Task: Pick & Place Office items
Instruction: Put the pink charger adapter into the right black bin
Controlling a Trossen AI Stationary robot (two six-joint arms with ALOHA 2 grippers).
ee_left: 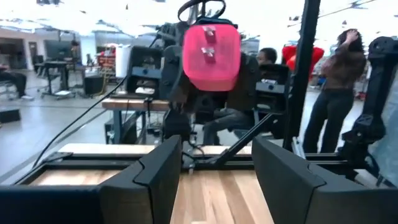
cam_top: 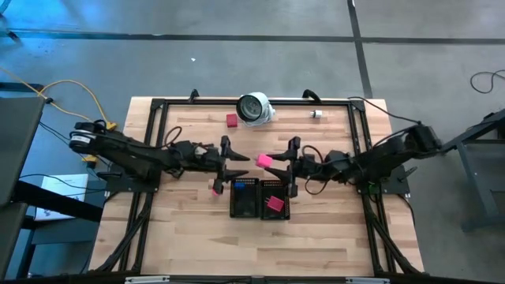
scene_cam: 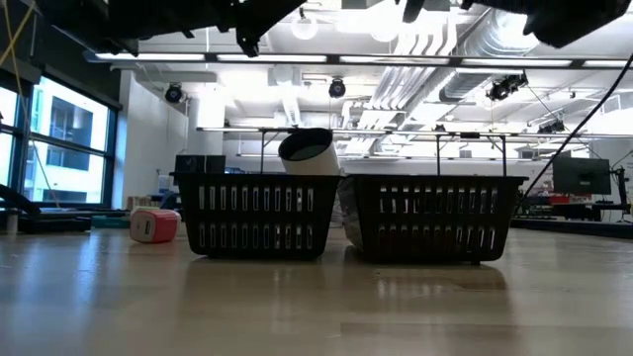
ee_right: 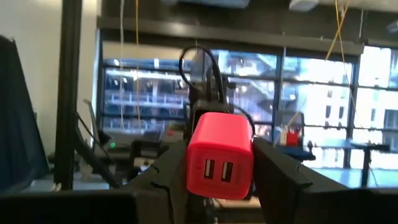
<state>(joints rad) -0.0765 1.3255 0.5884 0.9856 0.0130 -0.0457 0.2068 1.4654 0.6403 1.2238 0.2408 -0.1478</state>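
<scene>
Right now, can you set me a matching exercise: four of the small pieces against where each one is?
Things:
1. red piece
2. white piece
3. blue piece
4. pink charger

Places:
A. in the left black tray
B. in the right tool
C. beside the round white object
D. alone near the far right corner of the table

Pairs: 1-C, 2-D, 3-A, 4-B

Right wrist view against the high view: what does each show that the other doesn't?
Only the right wrist view shows the two ports on the pink charger held between the right gripper's fingers. Only the high view shows the left gripper open opposite it, both black trays, a red piece and a small white piece. Both show the right gripper holding the charger.
</scene>
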